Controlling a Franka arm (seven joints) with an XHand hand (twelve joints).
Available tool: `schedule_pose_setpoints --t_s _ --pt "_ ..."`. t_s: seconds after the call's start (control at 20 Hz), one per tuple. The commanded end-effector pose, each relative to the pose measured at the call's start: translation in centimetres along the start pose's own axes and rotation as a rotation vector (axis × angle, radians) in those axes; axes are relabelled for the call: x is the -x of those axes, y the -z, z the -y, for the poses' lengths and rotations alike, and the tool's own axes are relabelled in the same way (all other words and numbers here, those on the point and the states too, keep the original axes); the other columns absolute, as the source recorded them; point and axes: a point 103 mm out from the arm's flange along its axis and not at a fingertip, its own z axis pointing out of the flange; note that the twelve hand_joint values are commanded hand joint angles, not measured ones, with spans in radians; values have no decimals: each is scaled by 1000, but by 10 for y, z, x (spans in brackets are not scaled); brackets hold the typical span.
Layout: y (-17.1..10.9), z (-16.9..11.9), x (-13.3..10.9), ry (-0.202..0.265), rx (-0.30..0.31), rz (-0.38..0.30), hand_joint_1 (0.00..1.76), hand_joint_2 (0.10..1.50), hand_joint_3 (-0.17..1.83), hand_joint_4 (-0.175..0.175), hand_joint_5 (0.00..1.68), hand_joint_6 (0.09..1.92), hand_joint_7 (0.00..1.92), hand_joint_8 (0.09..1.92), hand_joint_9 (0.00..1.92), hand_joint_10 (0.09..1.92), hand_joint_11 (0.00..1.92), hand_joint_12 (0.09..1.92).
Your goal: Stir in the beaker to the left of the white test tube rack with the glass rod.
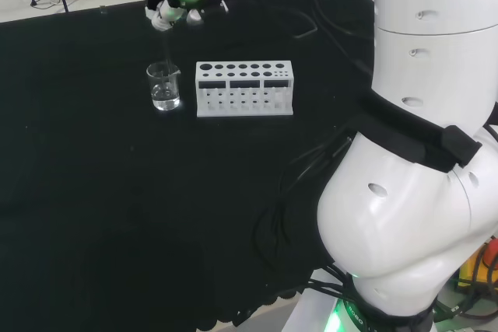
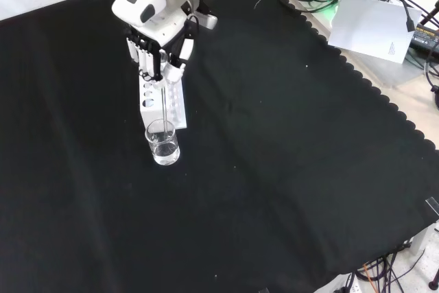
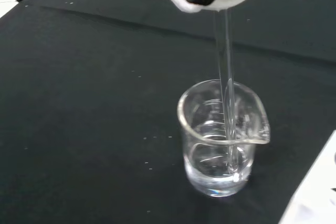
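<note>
The stirring step is in hand. The beaker (image 1: 164, 86) stands on the bench (image 1: 93, 192) at nine o'clock of the white test tube rack (image 1: 244, 89) in the head view, just beside it. The hand (image 2: 159, 46) hangs above, its fingers (image 2: 175, 70) clamped on the glass rod (image 3: 227, 93), whose tip sits in the clear liquid near the beaker's floor. Next, I judge, small circles are needed, keeping the rod off the glass wall.
</note>
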Motion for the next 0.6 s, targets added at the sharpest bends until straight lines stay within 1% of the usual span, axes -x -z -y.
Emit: schedule_pose_setpoints --t_s 0.05,0.15,0.25,0.4,0.5,0.6 --pt "7 -15 -27 37 7 -20 1306 944 185 -175 1251 239 1178 1012 1659 731 1316 928" --pt "11 -22 -25 39 18 -21 1306 945 183 -175 1251 238 1178 1012 1658 731 1316 928" --pt "13 -28 -16 40 20 -19 1306 946 182 -175 1252 237 1178 1011 1658 732 1315 928" --pt "12 -31 -2 28 19 -28 1306 947 180 -175 1252 236 1177 1012 1657 732 1313 928" --pt "9 -28 11 14 11 -41 1306 948 178 -175 1252 235 1178 1011 1657 732 1313 928" --pt "7 -25 20 -1 5 -50 1306 948 176 -175 1252 235 1178 1010 1657 733 1312 928"
